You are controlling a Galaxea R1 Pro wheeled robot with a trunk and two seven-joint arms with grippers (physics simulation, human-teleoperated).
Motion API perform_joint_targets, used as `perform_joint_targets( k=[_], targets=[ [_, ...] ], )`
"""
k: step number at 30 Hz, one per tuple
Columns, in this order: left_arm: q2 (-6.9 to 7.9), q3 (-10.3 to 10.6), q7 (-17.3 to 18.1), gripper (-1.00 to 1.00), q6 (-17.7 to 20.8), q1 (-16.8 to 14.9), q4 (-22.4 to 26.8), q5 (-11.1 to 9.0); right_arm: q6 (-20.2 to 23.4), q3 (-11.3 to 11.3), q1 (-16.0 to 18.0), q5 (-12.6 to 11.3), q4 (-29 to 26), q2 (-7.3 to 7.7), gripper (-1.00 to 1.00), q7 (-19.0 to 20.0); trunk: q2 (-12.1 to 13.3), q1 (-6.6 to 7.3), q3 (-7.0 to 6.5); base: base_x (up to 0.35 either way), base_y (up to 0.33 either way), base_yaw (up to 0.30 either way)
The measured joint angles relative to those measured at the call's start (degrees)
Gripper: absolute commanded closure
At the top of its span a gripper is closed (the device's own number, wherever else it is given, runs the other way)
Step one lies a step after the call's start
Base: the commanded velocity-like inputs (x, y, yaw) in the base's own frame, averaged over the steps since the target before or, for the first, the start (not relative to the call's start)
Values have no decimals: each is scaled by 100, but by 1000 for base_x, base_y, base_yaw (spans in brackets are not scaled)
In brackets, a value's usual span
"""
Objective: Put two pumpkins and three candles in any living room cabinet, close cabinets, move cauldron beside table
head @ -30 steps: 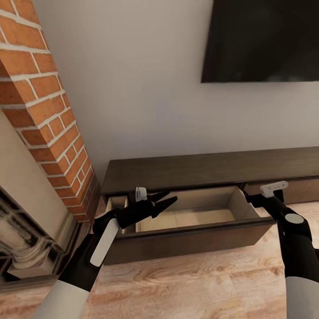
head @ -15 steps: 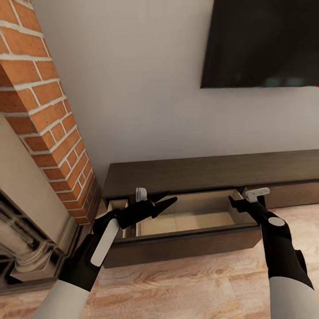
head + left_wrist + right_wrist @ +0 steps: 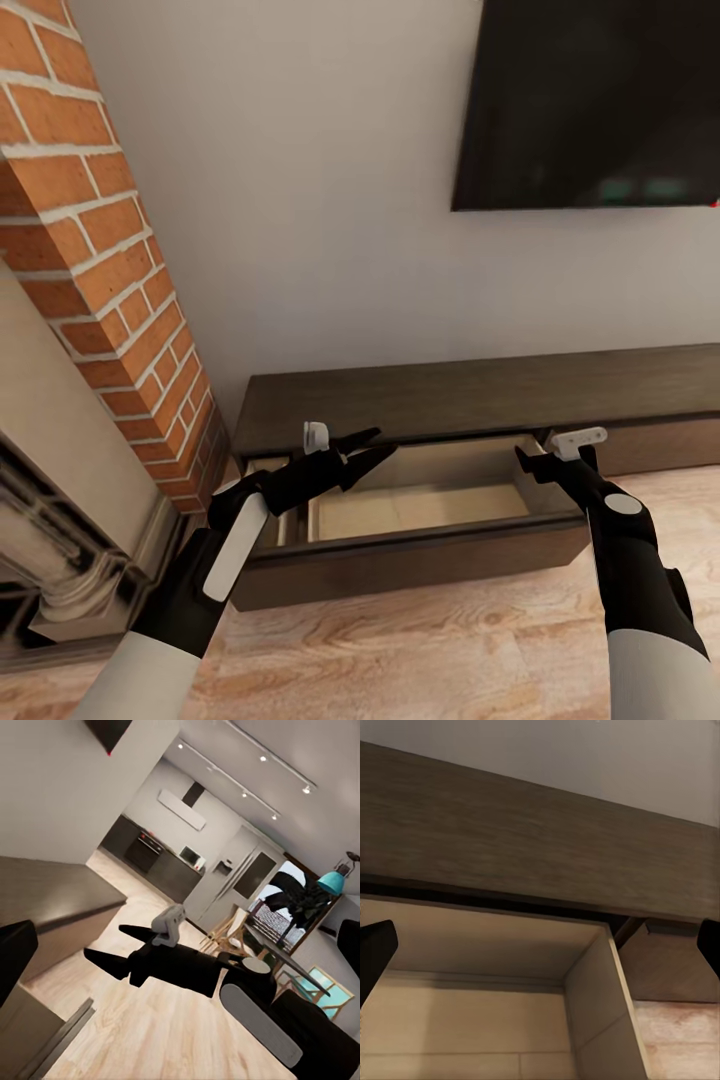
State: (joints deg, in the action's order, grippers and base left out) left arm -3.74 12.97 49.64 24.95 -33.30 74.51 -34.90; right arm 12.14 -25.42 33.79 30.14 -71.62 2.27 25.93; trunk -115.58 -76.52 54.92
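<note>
Two grippers at the pulled-out drawer (image 3: 420, 505) of the long dark-brown cabinet (image 3: 470, 395) against the white wall (image 3: 300, 200). Left gripper (image 3: 377, 452) over the drawer's left end, fingers spread apart with nothing between them. Right gripper (image 3: 527, 462) at the drawer's right end wall, just by its top edge, fingers parted; in the right wrist view, dark fingertips (image 3: 376, 949) wide at either side of the frame, looking into the light tan interior and onto the right side panel (image 3: 600, 1009). Drawer interior bare where visible, tan floor showing. In the left wrist view, the right gripper (image 3: 112, 949) again with fingers apart, over the wood floor (image 3: 150, 1035). Brick chimney column (image 3: 100, 250) and ornate fireplace surround (image 3: 50, 560) to the cabinet's left; dark TV screen (image 3: 590, 100) on the wall above.
</note>
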Motion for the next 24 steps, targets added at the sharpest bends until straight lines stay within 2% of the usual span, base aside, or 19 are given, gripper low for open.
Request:
perform_joint_targets(
  k=[4,14,24],
  targets=[
    [23,-2,1,-100,-13,-1,6,0,6,1,-3,-2,-14,1,-100,21,160,88,-72,0,0,0],
    [26,8,-7,-100,-8,-1,-20,-7,42,-7,-4,-18,-44,1,-100,478,562,307,-251,0,0,0],
    [-7,20,-7,-100,-3,-1,-17,-10,53,-5,-11,-12,-36,1,-100,509,963,527,-431,0,0,0]
  ],
)
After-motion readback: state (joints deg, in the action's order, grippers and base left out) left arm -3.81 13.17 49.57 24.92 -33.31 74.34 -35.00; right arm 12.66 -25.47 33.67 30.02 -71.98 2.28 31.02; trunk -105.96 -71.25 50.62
